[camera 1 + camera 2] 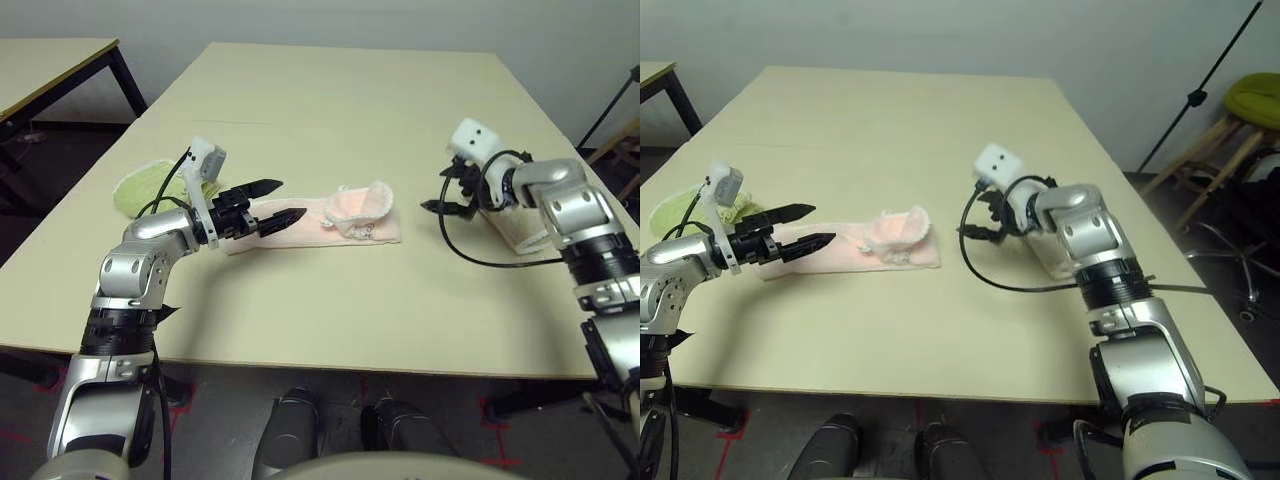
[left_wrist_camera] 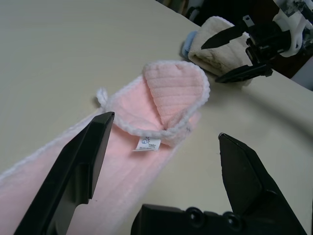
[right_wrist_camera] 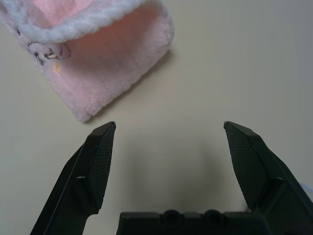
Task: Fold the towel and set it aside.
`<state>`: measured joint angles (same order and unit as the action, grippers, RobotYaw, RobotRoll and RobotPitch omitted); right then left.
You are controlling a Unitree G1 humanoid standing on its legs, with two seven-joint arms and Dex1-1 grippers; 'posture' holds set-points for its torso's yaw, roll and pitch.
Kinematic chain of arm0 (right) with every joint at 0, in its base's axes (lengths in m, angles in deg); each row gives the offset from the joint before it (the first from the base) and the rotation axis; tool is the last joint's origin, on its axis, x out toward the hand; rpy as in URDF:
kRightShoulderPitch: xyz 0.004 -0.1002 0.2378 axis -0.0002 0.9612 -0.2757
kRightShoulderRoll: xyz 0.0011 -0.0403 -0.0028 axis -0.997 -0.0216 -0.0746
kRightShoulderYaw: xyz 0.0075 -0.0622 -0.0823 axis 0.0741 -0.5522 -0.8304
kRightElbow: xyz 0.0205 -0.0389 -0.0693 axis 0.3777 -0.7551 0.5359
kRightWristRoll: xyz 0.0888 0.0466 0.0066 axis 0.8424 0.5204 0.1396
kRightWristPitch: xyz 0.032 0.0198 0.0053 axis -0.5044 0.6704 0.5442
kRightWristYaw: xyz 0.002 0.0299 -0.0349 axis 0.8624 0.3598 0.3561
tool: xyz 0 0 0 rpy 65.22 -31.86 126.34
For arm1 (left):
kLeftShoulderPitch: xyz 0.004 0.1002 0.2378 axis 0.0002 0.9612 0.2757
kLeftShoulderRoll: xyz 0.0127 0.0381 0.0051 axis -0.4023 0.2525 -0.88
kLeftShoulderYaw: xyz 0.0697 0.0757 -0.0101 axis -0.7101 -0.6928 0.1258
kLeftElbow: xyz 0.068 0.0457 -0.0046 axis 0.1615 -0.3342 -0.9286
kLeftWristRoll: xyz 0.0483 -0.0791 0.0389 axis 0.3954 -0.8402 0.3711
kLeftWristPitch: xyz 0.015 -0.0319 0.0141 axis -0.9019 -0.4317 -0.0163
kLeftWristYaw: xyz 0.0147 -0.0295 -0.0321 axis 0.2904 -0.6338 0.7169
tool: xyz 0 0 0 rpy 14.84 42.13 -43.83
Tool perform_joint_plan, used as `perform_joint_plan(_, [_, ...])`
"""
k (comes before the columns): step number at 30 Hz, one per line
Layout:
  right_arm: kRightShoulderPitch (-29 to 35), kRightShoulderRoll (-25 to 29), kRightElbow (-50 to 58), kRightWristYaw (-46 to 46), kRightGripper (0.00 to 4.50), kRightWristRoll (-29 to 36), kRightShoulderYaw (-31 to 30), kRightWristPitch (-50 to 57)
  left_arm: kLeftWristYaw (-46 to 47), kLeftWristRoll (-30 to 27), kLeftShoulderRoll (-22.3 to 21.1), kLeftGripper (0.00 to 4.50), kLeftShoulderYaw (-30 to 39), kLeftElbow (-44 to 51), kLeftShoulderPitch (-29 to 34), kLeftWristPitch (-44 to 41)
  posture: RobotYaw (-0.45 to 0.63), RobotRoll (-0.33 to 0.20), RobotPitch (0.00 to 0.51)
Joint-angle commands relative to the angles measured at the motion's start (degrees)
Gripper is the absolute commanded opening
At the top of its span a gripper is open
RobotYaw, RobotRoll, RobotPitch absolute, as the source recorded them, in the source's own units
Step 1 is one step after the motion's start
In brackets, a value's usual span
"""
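left gripper [image 1: 272, 202] gapes empty over the pink towel's [image 1: 330, 222] near end. right gripper [image 1: 444, 192] is wide open too. it half hides a beige towel [image 1: 520, 232].

Four cameras, as I had them set: two on the head, one on each wrist.

My head pair looked forward and down over the pale beige rectangular table [image 1: 330, 110] from slightly offset positions, sharing the long pale pink ribbed terry towel with white edging [image 1: 340, 222]. My left wrist camera sat low and close, facing along that towel toward the right gripper [image 2: 237, 51]. My right wrist camera hovered nearer still, above the towel's embroidered end and bare tabletop.
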<state>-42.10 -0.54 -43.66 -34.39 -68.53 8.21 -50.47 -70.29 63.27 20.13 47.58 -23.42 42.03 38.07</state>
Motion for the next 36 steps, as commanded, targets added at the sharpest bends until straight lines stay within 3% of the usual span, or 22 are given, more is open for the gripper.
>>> perform_joint_plan(1, [-1.86, -3.48, -4.91, -2.78, 4.45, -2.22, -1.55, -4.06, 0.15, -0.85, -0.07, 4.5, 0.09, 1.59, 0.94, -0.8, 0.15, 0.0, 0.08])
perform_joint_plan(9, [-7.16, -10.63, -16.65, -4.81, 4.45, -3.63, -1.55, -9.74, 1.55, -3.32, -0.48, 4.5, 0.93, 6.11, 3.66, -3.89, 0.19, 0.0, 0.079])
perform_joint_plan(14, [-9.45, -13.6, -20.73, -4.67, 2.82, -3.19, -0.85, -10.64, 3.24, -3.2, -0.51, 4.5, 1.06, 6.86, 4.21, -3.82, 0.19, 0.0, 0.078])
perform_joint_plan(21, [-12.76, -18.74, -27.93, -7.44, 0.1, -4.6, -0.99, -14.36, 3.76, -3.78, -0.54, 4.5, 0.96, 7.6, 4.86, -4.11, 0.2, 0.0, 0.075])
perform_joint_plan(29, [-14.93, -24.67, -35.59, -10.44, 0.04, -4.72, 0.25, -15.44, 4.29, -4.05, -0.31, 4.5, 0.42, 8.0, 4.64, -4.77, 0.2, 0.0, 0.074])
perform_joint_plan(36, [-14.46, -24.2, -35.03, -10.54, 0.04, -3.22, 2.61, -14.81, 5.18, -3.47, 0.12, 4.5, -0.51, 7.71, 3.37, -5.47, 0.19, 0.0, 0.076])
